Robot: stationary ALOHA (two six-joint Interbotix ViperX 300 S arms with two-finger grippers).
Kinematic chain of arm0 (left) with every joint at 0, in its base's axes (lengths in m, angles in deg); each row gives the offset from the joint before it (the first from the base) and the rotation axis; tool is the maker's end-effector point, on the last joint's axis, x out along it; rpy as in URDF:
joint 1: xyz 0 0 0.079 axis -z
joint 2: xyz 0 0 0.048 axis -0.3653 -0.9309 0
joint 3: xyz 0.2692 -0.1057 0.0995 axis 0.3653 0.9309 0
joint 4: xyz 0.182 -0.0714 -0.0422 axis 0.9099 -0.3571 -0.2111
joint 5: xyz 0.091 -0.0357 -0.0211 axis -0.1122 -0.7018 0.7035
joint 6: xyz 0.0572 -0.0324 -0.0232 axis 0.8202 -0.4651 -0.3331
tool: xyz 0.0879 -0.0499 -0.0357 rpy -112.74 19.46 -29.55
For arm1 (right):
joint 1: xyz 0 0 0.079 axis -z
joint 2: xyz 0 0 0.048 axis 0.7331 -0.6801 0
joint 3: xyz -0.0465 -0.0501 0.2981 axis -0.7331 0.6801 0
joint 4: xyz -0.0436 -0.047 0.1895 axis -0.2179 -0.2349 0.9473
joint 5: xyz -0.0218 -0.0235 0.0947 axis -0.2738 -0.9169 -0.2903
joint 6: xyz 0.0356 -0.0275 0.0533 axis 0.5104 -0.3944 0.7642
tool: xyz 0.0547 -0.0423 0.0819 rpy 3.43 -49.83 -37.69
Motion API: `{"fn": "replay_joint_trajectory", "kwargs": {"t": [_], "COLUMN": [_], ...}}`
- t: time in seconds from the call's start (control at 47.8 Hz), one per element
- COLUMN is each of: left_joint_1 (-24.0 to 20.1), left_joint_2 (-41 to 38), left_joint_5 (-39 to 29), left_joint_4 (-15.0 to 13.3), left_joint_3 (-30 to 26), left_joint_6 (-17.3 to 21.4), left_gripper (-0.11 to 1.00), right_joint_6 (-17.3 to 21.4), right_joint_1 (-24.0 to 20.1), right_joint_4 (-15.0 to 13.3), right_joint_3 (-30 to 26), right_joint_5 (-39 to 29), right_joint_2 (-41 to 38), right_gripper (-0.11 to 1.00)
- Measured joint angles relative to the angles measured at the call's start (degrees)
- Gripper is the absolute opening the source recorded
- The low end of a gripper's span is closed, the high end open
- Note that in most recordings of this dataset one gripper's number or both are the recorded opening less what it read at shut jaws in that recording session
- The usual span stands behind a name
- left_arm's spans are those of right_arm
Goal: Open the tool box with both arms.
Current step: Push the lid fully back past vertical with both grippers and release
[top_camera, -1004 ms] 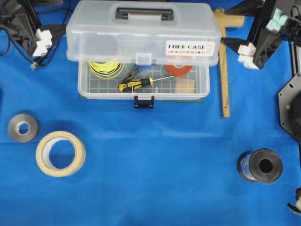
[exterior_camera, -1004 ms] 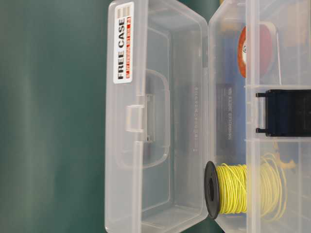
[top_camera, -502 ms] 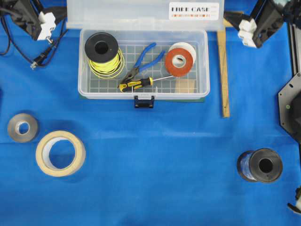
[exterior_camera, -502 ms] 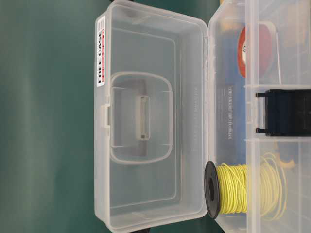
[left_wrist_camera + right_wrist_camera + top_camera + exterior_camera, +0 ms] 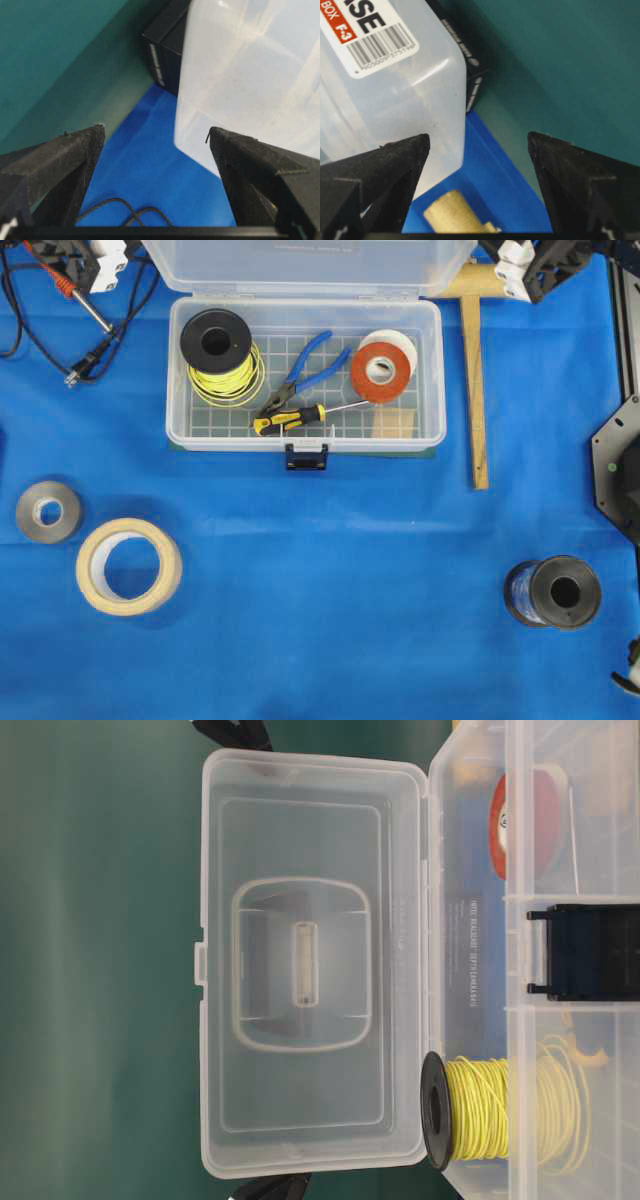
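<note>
The tool box (image 5: 305, 370) sits at the counter's (image 5: 330, 570) far edge, lid upright. Table-level view: the lid (image 5: 310, 970) stands fully back. Left wrist view: the left tool (image 5: 157, 137) gapes wide, empty. Right wrist view: the right tool (image 5: 479, 145) likewise, holding nothing.

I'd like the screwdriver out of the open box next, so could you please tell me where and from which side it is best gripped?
Probably grip the yellow-and-black screwdriver by its thick handle, coming straight down from above. It lies flat near the front wall of the tool box, which blocks a sideways approach. Set the jaws across the handle, clear of the blue pliers just behind it.
</note>
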Motion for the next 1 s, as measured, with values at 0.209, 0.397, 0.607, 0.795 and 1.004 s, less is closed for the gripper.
{"fn": "replay_joint_trajectory", "kwargs": {"t": [0.209, 0.397, 0.607, 0.795, 1.004], "left_joint_1": [-1.5, -2.7, -4.2, -4.4, -4.9], "left_joint_2": [-2.1, -3.9, -5.5, -6.1, -5.1], "left_joint_5": [0.0, 0.0, 0.0, 0.1, 0.2], "left_joint_4": [0.0, 0.0, -0.1, -0.1, -0.1], "left_joint_3": [-1.5, -2.2, -2.8, -3.0, -2.5], "left_joint_6": [0.7, 0.9, 0.8, 1.0, 1.8], "left_gripper": [0.91, 0.91, 0.91, 0.91, 0.91], "right_joint_6": [0.0, -0.1, -0.1, -0.2, -0.1], "right_joint_1": [2.1, 3.7, 5.0, 5.3, 6.4], "right_joint_4": [-0.1, -0.1, -0.1, -0.1, 0.0], "right_joint_3": [-2.1, -3.7, -4.9, -5.0, -4.2], "right_joint_5": [0.0, 0.0, 0.3, 0.3, -0.1], "right_joint_2": [-3.2, -5.9, -8.8, -9.1, -7.3], "right_gripper": [0.83, 0.83, 0.83, 0.83, 0.83]}}
